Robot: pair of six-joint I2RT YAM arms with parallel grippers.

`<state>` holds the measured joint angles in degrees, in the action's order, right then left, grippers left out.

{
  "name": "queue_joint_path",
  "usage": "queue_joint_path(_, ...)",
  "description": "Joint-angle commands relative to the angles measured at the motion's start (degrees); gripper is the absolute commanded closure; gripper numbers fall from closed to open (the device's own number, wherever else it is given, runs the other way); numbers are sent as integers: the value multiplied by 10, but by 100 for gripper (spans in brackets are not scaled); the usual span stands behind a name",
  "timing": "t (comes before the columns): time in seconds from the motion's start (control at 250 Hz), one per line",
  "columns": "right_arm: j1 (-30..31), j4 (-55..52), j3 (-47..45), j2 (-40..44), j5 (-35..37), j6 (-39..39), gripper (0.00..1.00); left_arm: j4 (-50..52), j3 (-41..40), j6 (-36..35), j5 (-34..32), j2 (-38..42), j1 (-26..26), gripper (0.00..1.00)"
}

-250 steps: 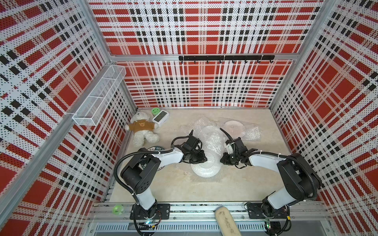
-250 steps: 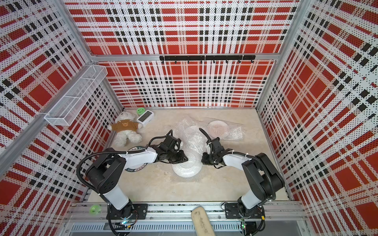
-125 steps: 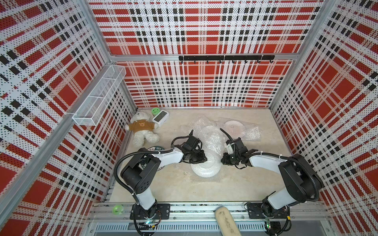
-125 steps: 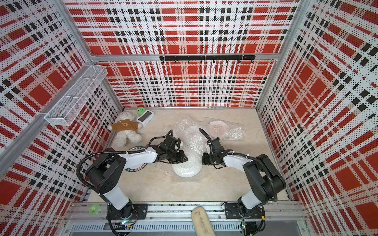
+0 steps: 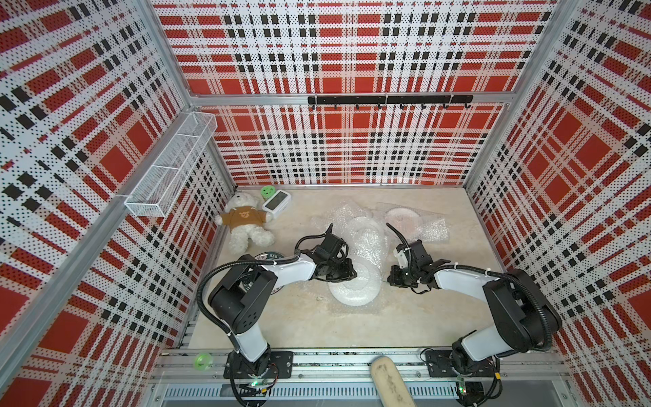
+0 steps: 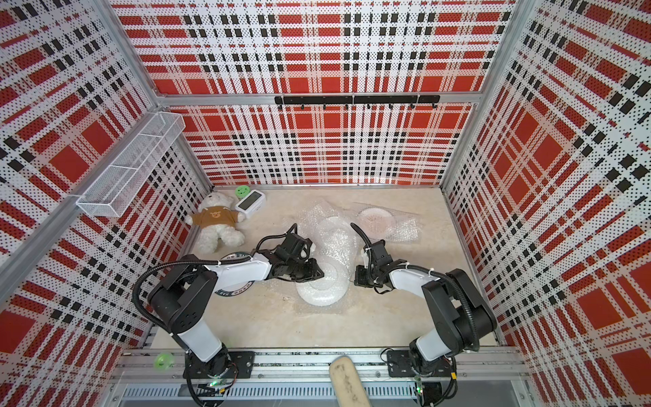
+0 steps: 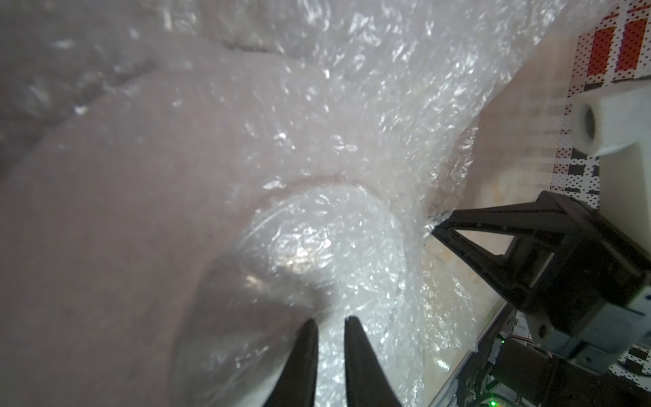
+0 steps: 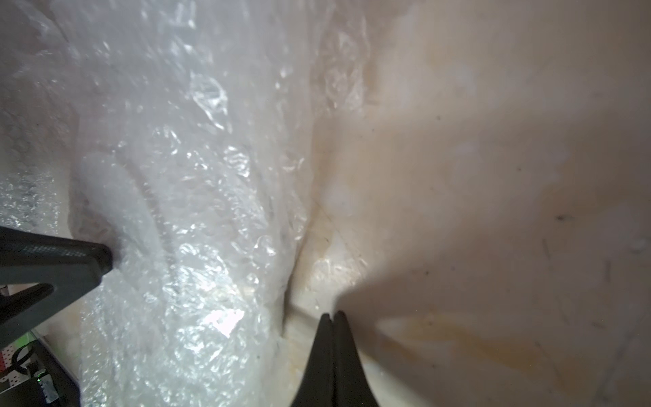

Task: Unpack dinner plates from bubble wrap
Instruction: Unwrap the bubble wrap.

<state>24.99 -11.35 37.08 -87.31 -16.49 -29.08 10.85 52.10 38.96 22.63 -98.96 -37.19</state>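
One bare plate (image 5: 271, 254) at left, three still in bubble wrap (image 5: 366, 243). Right hand (image 8: 332, 317) pressed together, left hand (image 7: 331, 322) barely parted (pinching? cannot tell)

Near plate (image 5: 355, 287) in bubble wrap (image 5: 368, 243) at table (image 5: 299, 317) centre, far plate (image 5: 401, 218) behind-right of it, teddy bear (image 5: 246, 225) and clock (image 5: 277, 204) behind-left of it.

top views look down on the whole table (image 5: 299, 317); wrist views share the bubble wrap (image 7: 352, 123) close up.

R fingers (image 8: 322, 352) closed fully.
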Motion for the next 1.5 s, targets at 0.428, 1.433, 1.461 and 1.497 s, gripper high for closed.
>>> queue_joint_path(0.428, 80, -79, 49, 31, 75, 70, 63, 88, -29, -4, -65, -52, 7, 79)
queue_joint_path(1.433, 91, -37, 76, -37, 117, 63, 79, 88, -44, -3, -70, -47, 4, 80)
queue_joint_path(1.461, 90, -38, 77, -37, 117, 64, 80, 88, -45, -3, -69, -46, 4, 80)
queue_joint_path(1.497, 91, -36, 77, -37, 113, 67, 82, 87, -45, -3, -69, -47, 4, 80)
